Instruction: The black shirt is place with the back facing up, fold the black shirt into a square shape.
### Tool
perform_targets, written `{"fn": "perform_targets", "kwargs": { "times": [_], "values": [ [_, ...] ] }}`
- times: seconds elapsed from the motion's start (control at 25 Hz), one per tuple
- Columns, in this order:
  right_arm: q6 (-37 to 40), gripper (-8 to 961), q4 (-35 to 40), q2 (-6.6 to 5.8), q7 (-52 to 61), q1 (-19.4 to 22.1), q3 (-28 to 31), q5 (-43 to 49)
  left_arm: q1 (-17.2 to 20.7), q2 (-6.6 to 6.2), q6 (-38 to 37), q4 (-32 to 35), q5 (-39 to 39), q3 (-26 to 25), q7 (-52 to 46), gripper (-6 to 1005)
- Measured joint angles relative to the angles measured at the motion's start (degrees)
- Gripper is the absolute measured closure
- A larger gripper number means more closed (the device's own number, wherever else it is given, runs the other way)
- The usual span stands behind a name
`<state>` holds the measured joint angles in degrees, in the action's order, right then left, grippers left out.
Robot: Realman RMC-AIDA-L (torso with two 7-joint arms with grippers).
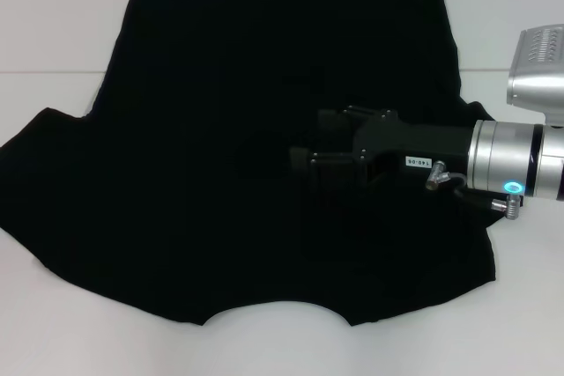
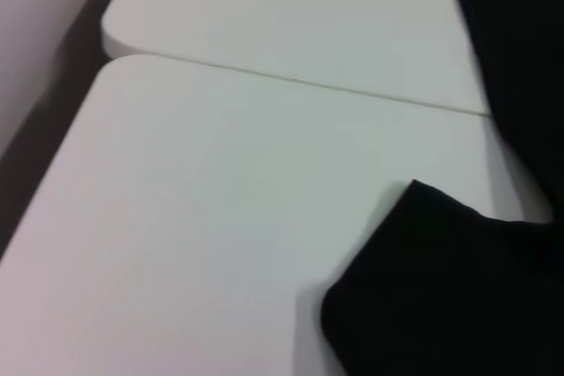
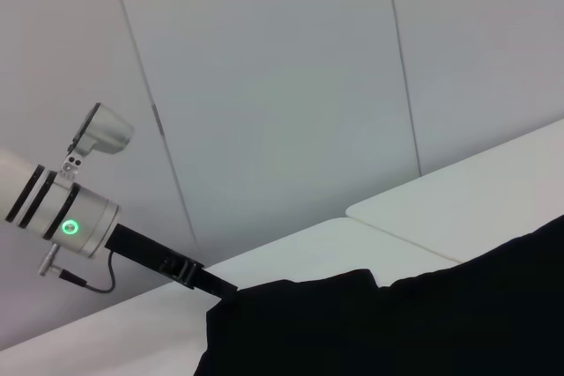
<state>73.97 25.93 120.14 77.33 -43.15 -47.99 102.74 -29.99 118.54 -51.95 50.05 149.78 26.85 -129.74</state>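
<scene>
Black shirt (image 1: 220, 156): spread flat, plain side up, over most of the white table (image 1: 53, 6); sleeve toward 9 o'clock, neckline edge toward 6.

My right gripper (image 1: 304, 158): over the cloth right of centre, reaching toward 9; fingers black against black, but spread open.

Step, as I judge: an early fold.

Next: secure an edge.

Room: bare table at 9 and 6.

The black shirt (image 1: 220, 156) lies spread flat, plain side up.
</scene>
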Motion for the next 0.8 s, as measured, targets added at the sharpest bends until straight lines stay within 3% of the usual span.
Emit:
{"fn": "perform_targets", "kwargs": {
  "times": [0.8],
  "values": [
    [0.0, 69, -0.2, 0.0, -0.3, 0.1, 0.0, 0.0, -2.2, 0.07, -0.4, -0.5, -0.4, 0.4, 0.6, 998]
  ]
}}
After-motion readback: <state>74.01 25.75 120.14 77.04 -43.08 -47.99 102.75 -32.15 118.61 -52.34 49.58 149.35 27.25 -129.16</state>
